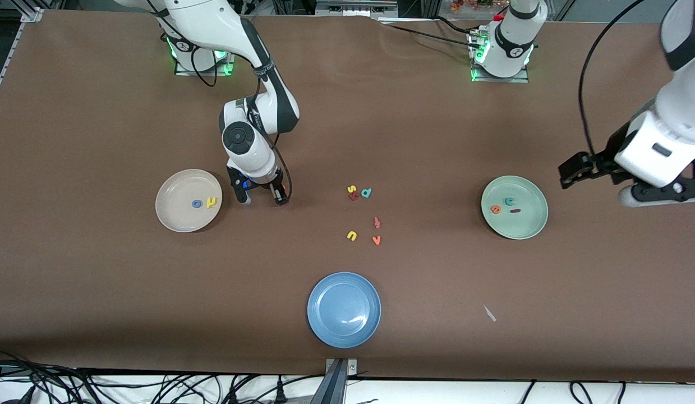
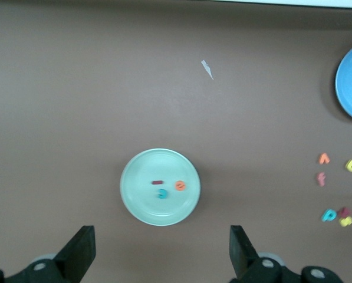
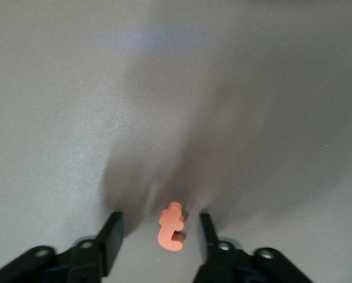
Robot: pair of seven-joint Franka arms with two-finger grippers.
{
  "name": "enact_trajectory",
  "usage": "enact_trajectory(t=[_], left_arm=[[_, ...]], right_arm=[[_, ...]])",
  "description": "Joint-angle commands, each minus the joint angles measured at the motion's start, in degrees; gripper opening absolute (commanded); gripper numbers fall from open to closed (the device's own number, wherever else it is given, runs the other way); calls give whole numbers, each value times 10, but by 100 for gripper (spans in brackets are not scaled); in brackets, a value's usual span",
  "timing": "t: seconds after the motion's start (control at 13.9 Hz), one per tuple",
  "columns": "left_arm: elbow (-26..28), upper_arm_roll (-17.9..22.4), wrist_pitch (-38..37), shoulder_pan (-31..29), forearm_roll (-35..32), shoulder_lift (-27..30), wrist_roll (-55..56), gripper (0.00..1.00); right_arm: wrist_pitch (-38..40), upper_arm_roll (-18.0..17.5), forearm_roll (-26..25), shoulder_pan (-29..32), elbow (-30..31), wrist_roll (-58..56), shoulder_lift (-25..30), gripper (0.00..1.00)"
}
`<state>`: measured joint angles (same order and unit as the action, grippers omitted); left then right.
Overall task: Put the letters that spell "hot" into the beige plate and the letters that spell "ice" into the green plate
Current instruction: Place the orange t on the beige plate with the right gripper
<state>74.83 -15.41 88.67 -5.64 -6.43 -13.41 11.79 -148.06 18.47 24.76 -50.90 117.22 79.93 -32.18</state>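
Right gripper low at the table just beside the beige plate, jaws narrowing around the orange t — tiny, light, soft foam; pinch its stem gently. Left gripper moves wide open, high up beside the green plate.

I work in a robotics lab: my bolted arm bases glow green on a brown-covered desk, black cables trailing its edge.

Right gripper down at the bench, arm bent at elbow, jaws part-closed with a gap between them. Left gripper moves aloft at its own end, jaws wide apart.
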Motion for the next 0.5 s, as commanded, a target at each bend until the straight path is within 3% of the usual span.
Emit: enact_trajectory(t=[0.0,0.14,0.22,0.43], left_arm=[[81,60,5,23,48,86,-74,100],[161,80,44,17,80,155,-78,100],[172,82,46,19,80,159,-78,100],[173,82,47,58,55,157,-73,100]], right_arm=[[-10,-2,13,-1,6,-7,-3,32],[-9,-2,13,0,6,-7,-3,16],[-9,-3,13,0,5,-8,-3,5],[-7,-4,13,0,1,-7,-3,0]])
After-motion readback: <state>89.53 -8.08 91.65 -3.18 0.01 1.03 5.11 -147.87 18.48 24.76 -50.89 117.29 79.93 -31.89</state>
